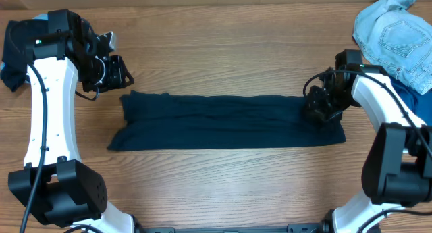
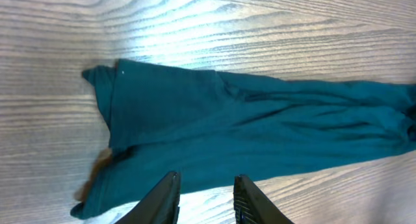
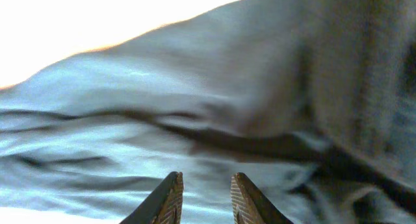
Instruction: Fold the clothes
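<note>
Navy shirt (image 1: 226,121) lies as a long strip across the table (image 1: 223,50). Left gripper (image 2: 207,177) hovers empty, parted, near its left end; right gripper (image 3: 207,176), likewise parted, sits low on the right end. Pinch corners squarely before folding.

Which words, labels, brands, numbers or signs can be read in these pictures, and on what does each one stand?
No text is readable in any view.
The dark navy shirt is plain; a tiny white speck near its end is too small to read.
The pale denim piece shows only seams and a pocket.
</note>
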Controlling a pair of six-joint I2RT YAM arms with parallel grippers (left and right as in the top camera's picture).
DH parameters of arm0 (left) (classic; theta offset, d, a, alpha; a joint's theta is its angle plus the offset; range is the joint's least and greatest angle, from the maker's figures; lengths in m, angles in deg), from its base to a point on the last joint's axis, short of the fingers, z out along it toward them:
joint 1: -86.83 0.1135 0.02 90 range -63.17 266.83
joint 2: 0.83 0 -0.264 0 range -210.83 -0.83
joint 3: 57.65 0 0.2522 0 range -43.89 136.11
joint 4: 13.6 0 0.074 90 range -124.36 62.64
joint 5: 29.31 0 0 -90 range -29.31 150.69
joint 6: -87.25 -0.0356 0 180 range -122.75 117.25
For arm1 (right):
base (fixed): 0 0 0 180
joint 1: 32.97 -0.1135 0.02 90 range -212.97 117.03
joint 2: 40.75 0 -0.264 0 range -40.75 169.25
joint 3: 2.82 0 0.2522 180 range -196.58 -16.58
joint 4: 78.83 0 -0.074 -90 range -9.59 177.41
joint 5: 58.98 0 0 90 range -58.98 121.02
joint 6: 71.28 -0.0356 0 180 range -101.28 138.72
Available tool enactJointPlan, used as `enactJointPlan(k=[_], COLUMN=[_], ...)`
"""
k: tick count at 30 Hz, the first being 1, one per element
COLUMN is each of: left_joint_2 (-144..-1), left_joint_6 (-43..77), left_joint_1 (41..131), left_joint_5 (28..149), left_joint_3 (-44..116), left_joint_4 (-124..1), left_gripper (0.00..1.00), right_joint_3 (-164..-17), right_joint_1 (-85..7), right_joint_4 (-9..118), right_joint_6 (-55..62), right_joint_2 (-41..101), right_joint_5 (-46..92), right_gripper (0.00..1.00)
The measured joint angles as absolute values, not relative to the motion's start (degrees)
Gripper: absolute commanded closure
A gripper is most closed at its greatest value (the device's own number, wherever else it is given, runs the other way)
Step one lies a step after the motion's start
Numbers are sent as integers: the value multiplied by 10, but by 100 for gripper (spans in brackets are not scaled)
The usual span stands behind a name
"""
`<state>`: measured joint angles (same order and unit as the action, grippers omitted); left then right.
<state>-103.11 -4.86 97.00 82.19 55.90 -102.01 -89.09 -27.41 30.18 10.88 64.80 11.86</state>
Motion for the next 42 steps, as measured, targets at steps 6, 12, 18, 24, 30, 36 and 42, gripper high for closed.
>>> enactJointPlan(k=[6,12,18,24,30,36,42], left_joint_2=[-1032,-1053,-1090,-1159,-1235,-1241,-1242], left_joint_6=[-49,-49,-44,-41,-9,27,-2], left_joint_1=[955,898,880,881,890,939,997], left_joint_5=[821,821,786,776,747,714,736], left_joint_3=[559,559,559,559,559,559,559], left_joint_4=[-992,-958,-944,-904,-903,-895,-889], left_gripper=[65,65,53,67,60,43,39], right_joint_3=[-891,-891,-891,-891,-891,-891,-891], right_joint_1=[-275,-275,-278,-303,-327,-330,-330], right_joint_4=[358,394,379,380,375,373,372], right_joint_6=[121,121,111,110,110,111,110], right_joint_2=[636,636,636,636,636,636,636], right_joint_5=[88,90,90,90,90,90,89], right_gripper=[65,65,51,50,50,50,50])
